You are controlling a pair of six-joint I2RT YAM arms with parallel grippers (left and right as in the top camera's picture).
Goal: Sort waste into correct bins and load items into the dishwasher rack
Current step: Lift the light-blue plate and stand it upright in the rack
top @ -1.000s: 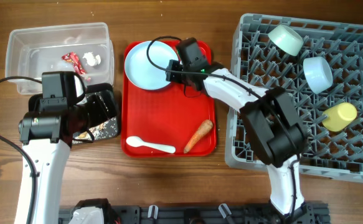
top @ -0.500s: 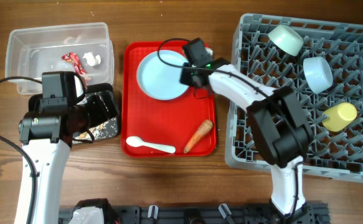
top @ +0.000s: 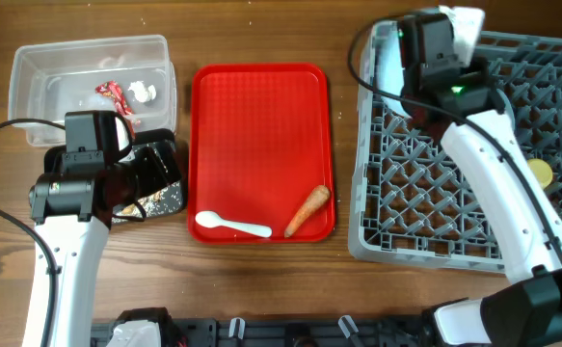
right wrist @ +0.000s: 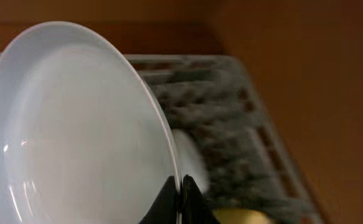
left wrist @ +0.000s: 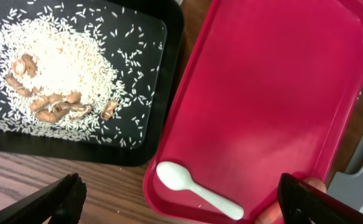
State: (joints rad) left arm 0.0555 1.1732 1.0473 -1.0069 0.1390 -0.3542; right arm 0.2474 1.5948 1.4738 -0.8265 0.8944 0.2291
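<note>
Right gripper point(right wrist: 180, 190) is clamped on the rim of the white plate point(right wrist: 75, 137), which stands on edge over the upper-left corner of the grey rack point(top: 425, 193). Left gripper point(left wrist: 178, 194) is spread wide, hanging over the spoon point(left wrist: 175, 176) and black tray point(left wrist: 169, 74).

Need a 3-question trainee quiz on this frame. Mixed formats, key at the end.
1. Multiple choice: which things lie on the red tray?
A) white spoon and carrot
B) yellow cup and blue bowl
C) wrapper and paper scrap

2. True or false: the left gripper is open and holds nothing.

3. Short answer: what does the right gripper hold, and over what?

Key
1. A
2. True
3. The white plate, gripped by its rim and held on edge over the dishwasher rack.
</note>
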